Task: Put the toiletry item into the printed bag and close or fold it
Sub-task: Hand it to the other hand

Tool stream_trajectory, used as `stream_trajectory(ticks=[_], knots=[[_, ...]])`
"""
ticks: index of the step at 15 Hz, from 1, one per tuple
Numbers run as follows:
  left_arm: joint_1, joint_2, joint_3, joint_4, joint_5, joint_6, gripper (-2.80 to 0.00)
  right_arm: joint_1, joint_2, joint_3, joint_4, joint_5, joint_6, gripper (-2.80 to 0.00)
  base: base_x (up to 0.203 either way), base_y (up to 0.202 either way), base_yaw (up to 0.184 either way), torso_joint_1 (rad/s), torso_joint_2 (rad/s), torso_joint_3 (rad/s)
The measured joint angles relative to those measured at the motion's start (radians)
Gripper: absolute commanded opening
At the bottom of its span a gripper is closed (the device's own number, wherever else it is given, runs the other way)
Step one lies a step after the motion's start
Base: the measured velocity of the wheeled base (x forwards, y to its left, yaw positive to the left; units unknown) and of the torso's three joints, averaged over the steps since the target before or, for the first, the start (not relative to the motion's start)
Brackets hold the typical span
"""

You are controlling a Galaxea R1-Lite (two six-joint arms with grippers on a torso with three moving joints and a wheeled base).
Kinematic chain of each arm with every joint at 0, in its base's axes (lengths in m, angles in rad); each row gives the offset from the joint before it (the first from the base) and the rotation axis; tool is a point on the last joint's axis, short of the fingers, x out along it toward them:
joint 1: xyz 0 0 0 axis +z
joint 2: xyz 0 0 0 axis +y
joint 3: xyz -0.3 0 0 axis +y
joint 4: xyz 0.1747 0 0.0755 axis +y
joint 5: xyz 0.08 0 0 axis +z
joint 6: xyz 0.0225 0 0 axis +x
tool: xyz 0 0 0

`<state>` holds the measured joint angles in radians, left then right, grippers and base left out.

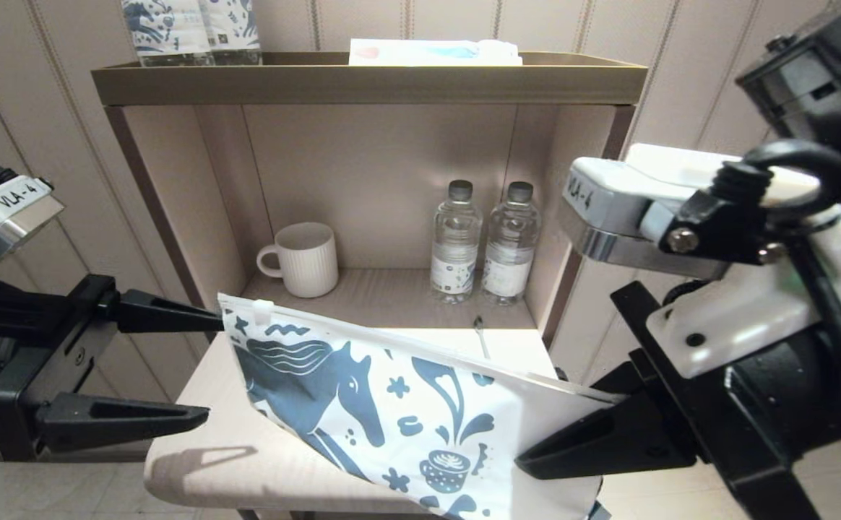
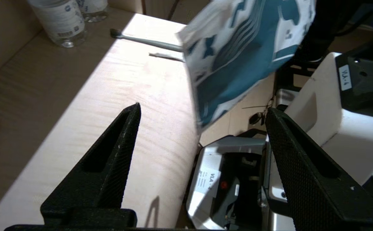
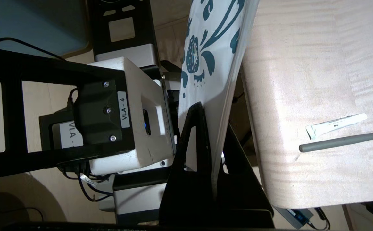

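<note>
Two black grippers are framing the head view: right gripper [image 1: 536, 458] pinching one printed bag [image 1: 406, 412] above the wooden shelf [image 1: 204, 426], left gripper [image 1: 204, 361] gaping empty beside two bottles [image 1: 482, 242] and one ribbed mug [image 1: 303, 258]. Left wrist view is showing one slim toothbrush [image 2: 148, 40] lying behind the bag. Right wrist view is showing the printed bag clamped between fingers [image 3: 193, 141].

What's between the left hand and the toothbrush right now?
The printed bag, pinched by the right hand, hangs between the open left hand and the toothbrush lying on the shelf.
</note>
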<state>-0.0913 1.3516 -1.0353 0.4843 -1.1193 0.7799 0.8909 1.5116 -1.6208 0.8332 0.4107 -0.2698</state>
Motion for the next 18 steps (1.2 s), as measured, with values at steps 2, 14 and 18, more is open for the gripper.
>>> stream_trajectory(ticks=[2,14,18], knots=[[0.006,0.012,-0.005,-0.001,0.0,0.0,0.0,0.006,-0.014,0.013,0.0,0.021,0.0,-2.8,0.0,0.0,0.0,0.0,0.0,0.0],[-0.016,-0.001,0.046,0.004,-0.003,0.068,0.0,0.015,0.17,-0.117,-0.013,0.119,-0.022,-2.8,0.0,0.0,0.0,0.0,0.0,0.0],[-0.023,-0.002,0.053,0.006,-0.003,0.073,0.0,0.023,0.199,-0.135,-0.013,0.13,-0.024,-2.8,0.0,0.0,0.0,0.0,0.0,0.0]])
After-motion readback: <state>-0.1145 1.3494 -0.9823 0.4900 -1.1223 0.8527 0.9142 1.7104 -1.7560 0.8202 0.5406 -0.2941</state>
